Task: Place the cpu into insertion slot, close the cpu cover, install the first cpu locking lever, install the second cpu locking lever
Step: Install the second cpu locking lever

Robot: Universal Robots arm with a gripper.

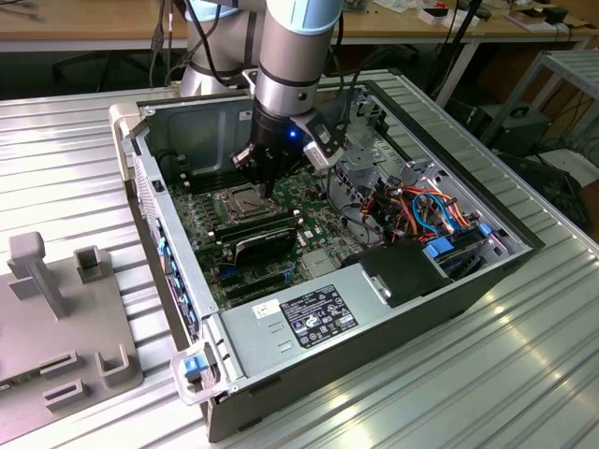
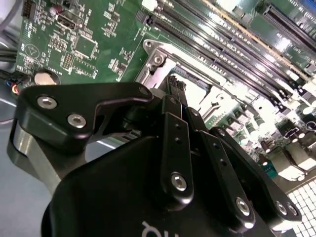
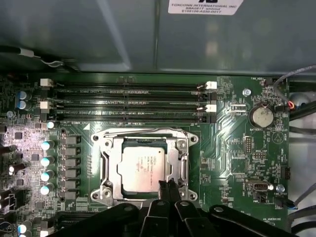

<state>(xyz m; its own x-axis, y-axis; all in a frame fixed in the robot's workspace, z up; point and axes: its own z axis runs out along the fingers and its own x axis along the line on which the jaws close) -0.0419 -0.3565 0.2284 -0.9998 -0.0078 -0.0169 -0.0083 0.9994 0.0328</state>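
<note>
Your cpu (image 3: pixel 145 168) sits seated in the insertion slot (image 3: pixel 111 170), centre of the first wrist view, with the cpu cover (image 3: pixel 178 163) closed flat around it. The claw (image 3: pixel 168 185), fingers pinched narrow together and holding nothing, touches down at the cover's lower right edge. In the exterior view, centre frame, the claw (image 1: pixel 265 192) hangs over the green motherboard (image 1: pixel 201 220) inside the open computer case (image 1: pixel 393 309) on the ribbed metal worktop (image 1: pixel 468 393).
</note>
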